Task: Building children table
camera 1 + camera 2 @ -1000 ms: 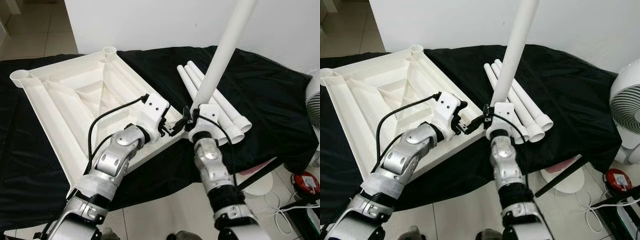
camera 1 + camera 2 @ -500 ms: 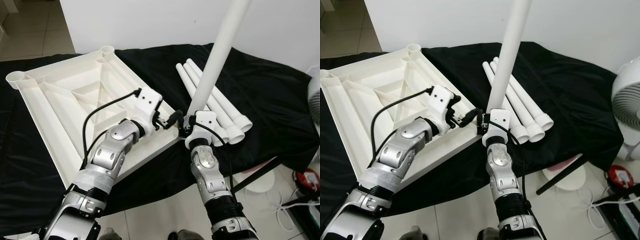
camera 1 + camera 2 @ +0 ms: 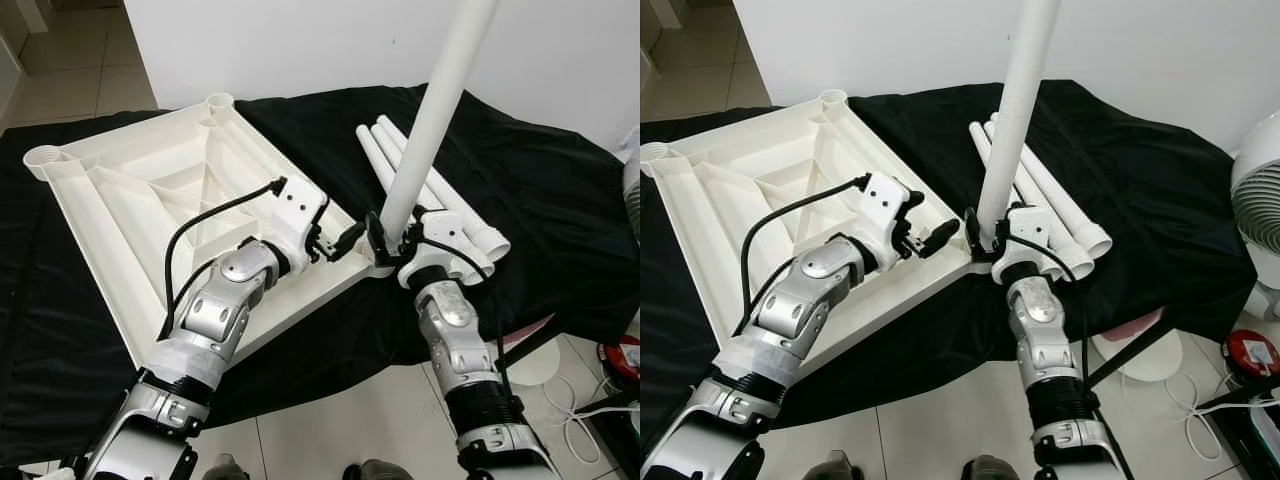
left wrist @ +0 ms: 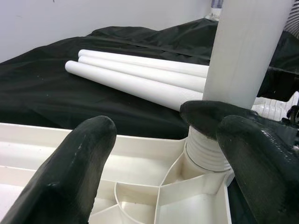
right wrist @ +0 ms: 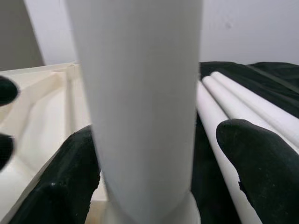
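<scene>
My right gripper (image 3: 985,232) sits low on the upright leg (image 3: 1015,120). Its fingers (image 5: 79,182) are spread to either side of the tube, one close against it and the other standing off, so I am guiding rather than clamping. The leg's threaded foot stands in the corner socket (image 4: 205,156) of the upturned tabletop (image 3: 150,200), the right-hand corner. My left gripper (image 3: 340,240) hovers spread over that same corner, just at nine o'clock of the leg, touching nothing that I can make out.

To do this well I judge I should close squarely on the tube, keep it plumb over the socket, and turn it in short bites, letting the left gripper press the tabletop rim down so the slab does not spin with it. A tilted leg would likely cross the threads.

This corner lies close to the near edge of the black cloth (image 3: 520,180), so downward push must stay over the tabletop. The three spare legs (image 3: 440,200) lie just beside the socket from one to three o'clock, crowding my wrist there. A fan (image 3: 1260,200) stands well off at three o'clock. Open room lies at six o'clock, over the floor.
</scene>
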Controlling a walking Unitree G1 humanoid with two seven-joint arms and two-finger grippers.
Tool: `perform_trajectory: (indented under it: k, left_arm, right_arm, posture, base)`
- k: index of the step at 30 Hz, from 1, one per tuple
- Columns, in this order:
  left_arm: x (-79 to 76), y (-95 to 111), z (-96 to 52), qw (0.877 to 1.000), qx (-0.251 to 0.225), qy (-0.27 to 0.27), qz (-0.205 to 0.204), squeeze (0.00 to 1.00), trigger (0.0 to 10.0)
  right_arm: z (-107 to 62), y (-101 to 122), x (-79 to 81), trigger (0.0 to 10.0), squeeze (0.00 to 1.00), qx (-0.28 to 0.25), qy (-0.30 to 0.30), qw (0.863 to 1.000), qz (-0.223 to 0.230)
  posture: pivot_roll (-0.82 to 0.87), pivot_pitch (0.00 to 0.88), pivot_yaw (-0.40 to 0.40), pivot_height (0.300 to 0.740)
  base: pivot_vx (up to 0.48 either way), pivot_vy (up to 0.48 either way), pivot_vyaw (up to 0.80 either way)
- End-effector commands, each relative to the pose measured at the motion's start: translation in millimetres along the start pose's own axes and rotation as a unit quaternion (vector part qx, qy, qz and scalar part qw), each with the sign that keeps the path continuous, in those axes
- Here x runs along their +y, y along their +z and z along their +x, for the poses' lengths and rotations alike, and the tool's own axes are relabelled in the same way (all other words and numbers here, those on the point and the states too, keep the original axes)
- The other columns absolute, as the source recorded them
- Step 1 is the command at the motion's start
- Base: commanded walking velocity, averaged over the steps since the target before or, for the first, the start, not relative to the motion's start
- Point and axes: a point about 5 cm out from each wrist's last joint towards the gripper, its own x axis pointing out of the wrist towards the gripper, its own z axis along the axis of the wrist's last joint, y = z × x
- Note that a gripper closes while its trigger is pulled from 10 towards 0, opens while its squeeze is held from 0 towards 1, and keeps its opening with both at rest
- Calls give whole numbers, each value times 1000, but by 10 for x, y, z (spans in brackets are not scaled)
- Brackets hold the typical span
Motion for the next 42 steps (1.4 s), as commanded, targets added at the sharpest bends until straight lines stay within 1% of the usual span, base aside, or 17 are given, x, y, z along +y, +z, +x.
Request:
perform_trajectory:
  k: [1,3,5,9,12,15,16,17,18,19,24,28,34,35,36,37,42]
  left_arm:
    - [-80,21,3,999,0,-51,12,0,10000]
    - [-147,-8,-21,998,2,-64,10,0,10000]
    - [-162,-15,-27,998,2,-67,10,0,10000]
    - [-251,-91,-93,996,11,-85,9,0,10000]
    - [-267,-109,-108,996,15,-88,13,0,10000]
    - [-313,-108,-171,994,12,-106,5,0,10000]
    - [-324,-100,-199,994,9,-113,4,0,10000]
    - [-324,-100,-199,994,9,-113,4,0,10000]
    - [-331,-99,-223,993,8,-118,0,0,10000]
    - [-336,-99,-242,992,8,-123,-1,0,10000]
    - [-324,-105,-264,993,12,-119,4,0,10000]
    - [-316,-108,-265,993,14,-115,9,0,10000]
    - [-301,-118,-255,994,18,-111,15,0,10000]
    - [-292,-119,-249,994,18,-109,16,0,10000]
    - [-284,-111,-243,994,17,-106,16,0,10000]
    - [-276,-98,-229,995,14,-101,15,0,10000]
    - [-278,-86,-211,995,12,-99,14,0,10000]
  right_arm:
    - [1,-23,6,10000,0,9,31,999,2]
    - [3,-45,-27,10000,0,18,67,997,-11]
    - [5,-51,-35,10000,0,21,75,997,-14]
    - [76,-78,-54,10000,0,42,156,986,-49]
    - [89,-81,-66,10000,0,44,163,984,-53]
    - [143,-75,-119,10000,0,53,182,980,-54]
    - [165,-72,-146,4784,0,58,189,979,-57]
    - [165,-72,-146,4784,0,58,189,979,-57]
    - [184,-68,-172,2863,0,61,196,977,-58]
    - [197,-64,-191,0,0,63,199,976,-57]
    - [210,-69,-225,0,0,69,205,974,-62]
    - [186,-101,-223,0,0,74,214,973,-53]
    - [142,-154,-209,0,0,76,196,977,-22]
    - [130,-171,-193,3451,0,77,181,980,-14]
    - [127,-189,-178,10000,0,79,160,984,-6]
    - [128,-214,-164,10000,0,83,126,989,-4]
    - [143,-218,-140,10000,0,81,85,993,-6]
  posture:
    - [-8,0,14,740]
    - [-5,0,9,740]
    - [-5,0,9,740]
    - [6,0,-9,740]
    - [6,0,-9,740]
    - [21,0,-17,740]
    - [30,0,-24,740]
    - [30,0,-24,740]
    - [33,0,-27,740]
    - [33,0,-27,740]
    - [38,0,-28,740]
    - [39,0,-25,740]
    - [28,0,-26,740]
    - [25,0,-29,740]
    - [22,0,-31,740]
    - [22,0,-31,740]
    - [19,0,-31,740]
  base:
    - [0,0,0]
    - [0,0,0]
    - [0,0,0]
    - [0,0,0]
    - [0,0,0]
    - [0,0,0]
    - [0,0,0]
    - [0,0,0]
    - [0,0,0]
    - [0,0,0]
    - [0,0,0]
    - [0,0,0]
    - [0,0,0]
    - [0,0,0]
    - [0,0,0]
    - [0,0,0]
    - [0,0,0]
